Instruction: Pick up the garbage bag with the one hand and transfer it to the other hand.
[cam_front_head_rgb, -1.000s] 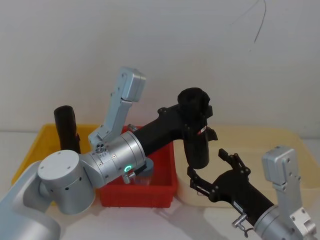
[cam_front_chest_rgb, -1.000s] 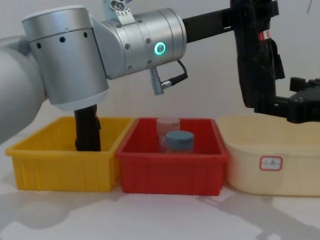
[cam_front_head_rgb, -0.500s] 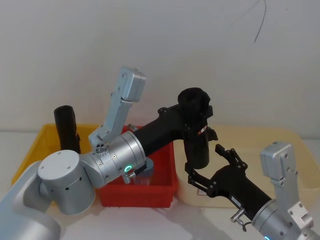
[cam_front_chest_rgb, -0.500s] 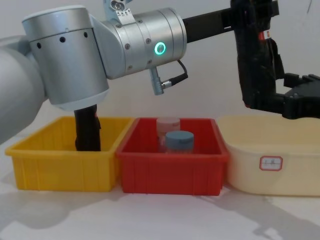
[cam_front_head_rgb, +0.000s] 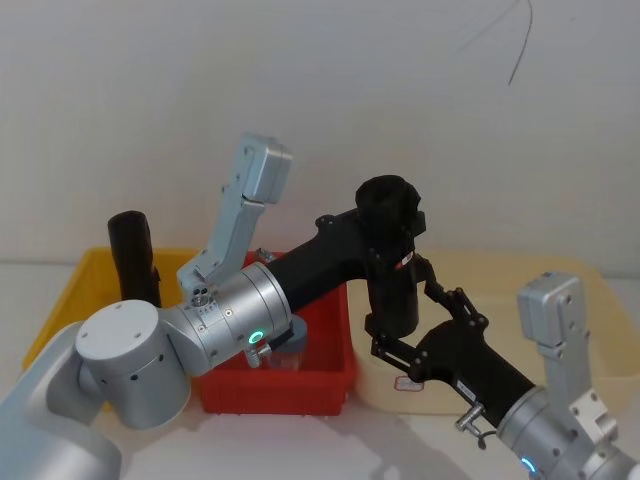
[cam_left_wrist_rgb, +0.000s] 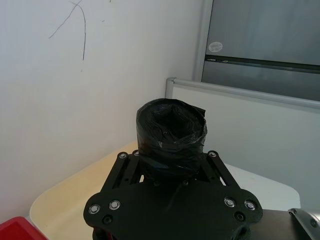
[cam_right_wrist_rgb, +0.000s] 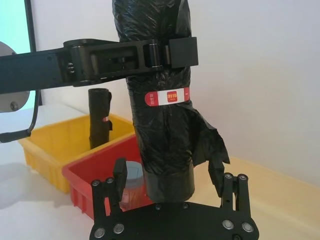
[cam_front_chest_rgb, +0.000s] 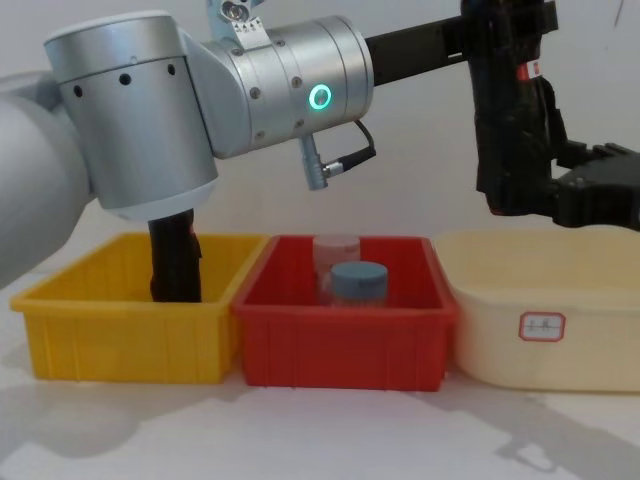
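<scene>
Rolls, two: spare roll (cam_front_head_rgb: 132, 255) upright in yellow bin (cam_front_chest_rgb: 120, 335); then red bin (cam_front_chest_rgb: 340, 345) with two jars (cam_front_chest_rgb: 358, 283); garbage bag (cam_front_head_rgb: 392, 285) clenched upright in left gripper (cam_front_head_rgb: 388, 245) (red mark (cam_right_wrist_rgb: 167, 96) showing), raised over cream tub's (cam_front_chest_rgb: 500, 335) left edge. Right gripper (cam_right_wrist_rgb: 168, 173) spread around its lower end, seemingly not touching.

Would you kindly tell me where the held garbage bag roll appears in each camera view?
Head: garbage bag upright at centre, in the left gripper.
Chest: upright, upper right.
Left wrist: middle, seen end-on.
Right wrist: middle, upright, lower end inside the open right gripper.
Shared landmark: red bin, beneath the roll towards the robot's left.
</scene>
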